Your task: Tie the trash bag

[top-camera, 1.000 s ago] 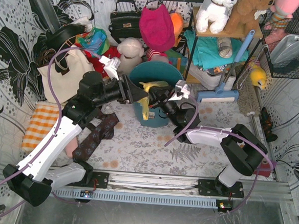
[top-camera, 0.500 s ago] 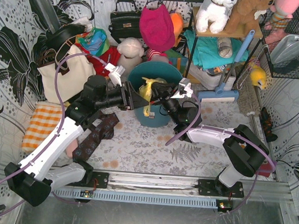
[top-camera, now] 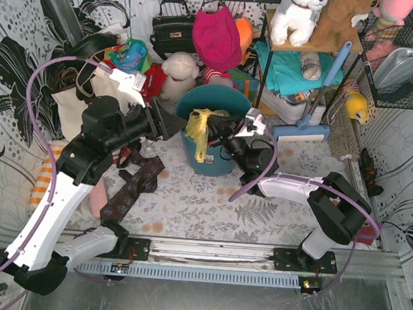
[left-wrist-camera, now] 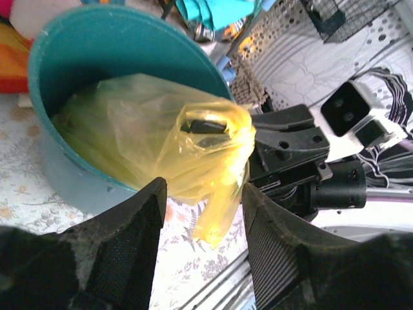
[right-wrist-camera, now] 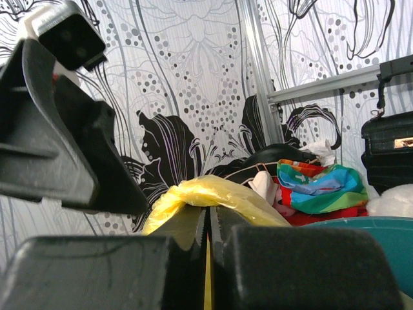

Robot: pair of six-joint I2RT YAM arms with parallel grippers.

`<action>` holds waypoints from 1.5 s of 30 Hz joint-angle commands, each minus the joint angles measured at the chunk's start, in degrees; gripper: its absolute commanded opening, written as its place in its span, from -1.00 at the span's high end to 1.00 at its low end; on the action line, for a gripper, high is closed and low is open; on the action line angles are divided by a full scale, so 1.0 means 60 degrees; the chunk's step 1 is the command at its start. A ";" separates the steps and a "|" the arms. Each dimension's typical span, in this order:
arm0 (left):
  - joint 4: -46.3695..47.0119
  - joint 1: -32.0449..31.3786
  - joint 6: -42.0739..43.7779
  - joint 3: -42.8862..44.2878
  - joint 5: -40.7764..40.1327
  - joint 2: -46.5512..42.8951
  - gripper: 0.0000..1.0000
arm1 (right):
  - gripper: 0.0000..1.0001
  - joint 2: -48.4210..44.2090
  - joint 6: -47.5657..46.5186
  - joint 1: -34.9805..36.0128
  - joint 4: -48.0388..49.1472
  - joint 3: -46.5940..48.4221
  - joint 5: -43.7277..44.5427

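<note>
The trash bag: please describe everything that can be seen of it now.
The trash bag is thin, translucent yellow plastic, crinkled. Its body sits inside the teal bucket, and its gathered top is pulled over the rim, with a loose tail hanging down outside. The right tool is shut on this gathered part; a dark fingertip shows through the film. The left tool is open, its fingertips short of the tail.
</note>
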 commanded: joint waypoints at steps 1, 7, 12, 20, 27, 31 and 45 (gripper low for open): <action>0.0574 0.0062 0.0064 0.0240 -0.0951 -0.0091 -0.16 | 1.00 0.0099 0.0260 -0.0030 0.1036 0.0402 -0.0526; 0.1055 0.0116 -0.0981 0.0732 -0.0619 0.0938 -0.14 | 1.00 0.0134 0.0124 -0.0022 0.1033 0.0441 -0.0956; 0.1697 0.0225 -0.1654 0.0459 0.0312 0.1158 -0.12 | 1.00 0.0161 -0.0262 -0.0019 0.1041 0.0543 -0.1362; 0.1858 0.0317 -0.1860 0.0116 0.0647 0.1067 -0.07 | 0.81 0.0208 -0.1076 -0.0016 0.1096 0.0668 -0.1809; 0.2070 0.0368 -0.2043 -0.0176 0.0823 0.0830 -0.09 | 0.87 0.0237 -0.1948 -0.0024 0.1100 0.0794 -0.1569; 0.2194 0.0372 -0.2243 -0.0629 0.0897 0.0631 -0.10 | 0.93 0.0326 -0.2300 -0.0016 0.1100 0.0831 -0.1198; 0.4060 0.0376 -0.3641 -0.2829 0.2237 0.0244 -0.09 | 1.00 0.0478 -0.2456 -0.0019 0.1115 0.1110 -0.1432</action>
